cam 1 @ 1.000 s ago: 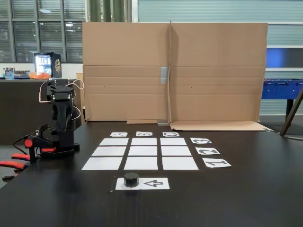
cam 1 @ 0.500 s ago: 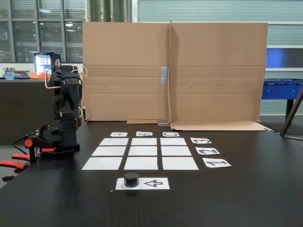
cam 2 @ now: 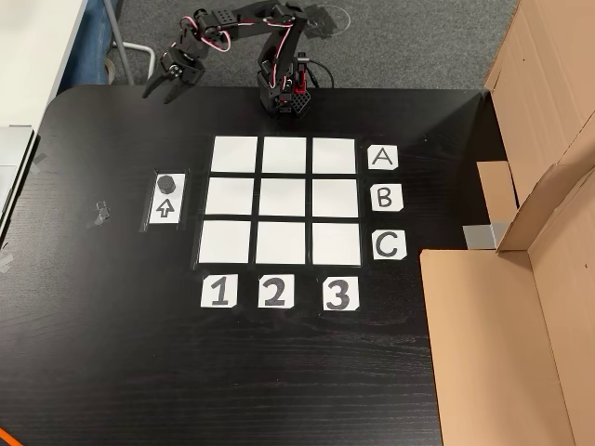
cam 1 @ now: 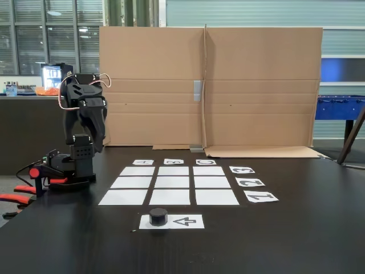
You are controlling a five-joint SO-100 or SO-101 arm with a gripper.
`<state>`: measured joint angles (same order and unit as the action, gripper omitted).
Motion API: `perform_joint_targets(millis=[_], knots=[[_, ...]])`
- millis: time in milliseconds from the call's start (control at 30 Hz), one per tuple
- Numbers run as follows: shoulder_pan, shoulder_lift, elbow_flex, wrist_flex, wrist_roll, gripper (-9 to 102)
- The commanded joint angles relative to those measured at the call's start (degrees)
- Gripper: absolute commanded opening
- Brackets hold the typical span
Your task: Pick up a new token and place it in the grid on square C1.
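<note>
One black token [cam 2: 166, 182] sits on the arrow sheet [cam 2: 167, 208], its pickup station, well apart from empty square C1 [cam 2: 224, 242] of the grid [cam 2: 284, 200], while the gripper [cam 2: 160, 87], fingers parted and empty, hangs near the table's edge.

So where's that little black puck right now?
The small black puck-like token sits on the white paper sheet with an arrow, left of the nine-square white paper grid in the other view, apart from the tool.

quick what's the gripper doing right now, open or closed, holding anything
Gripper: open, holding nothing; the token sits on the arrow sheet.
</note>
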<state>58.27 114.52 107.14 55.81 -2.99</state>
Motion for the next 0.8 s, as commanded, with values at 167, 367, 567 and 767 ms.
perform_joint_targets(millis=[167, 367, 567, 767], knots=[[-1.41, -9.67, -15.12, 3.52, 0.53, 27], [-5.19, -16.7, -23.29, 7.56, 0.88, 29], [-9.76, -23.29, -26.72, 9.58, 1.32, 31], [-13.36, -29.79, -32.43, 13.01, 4.92, 36]])
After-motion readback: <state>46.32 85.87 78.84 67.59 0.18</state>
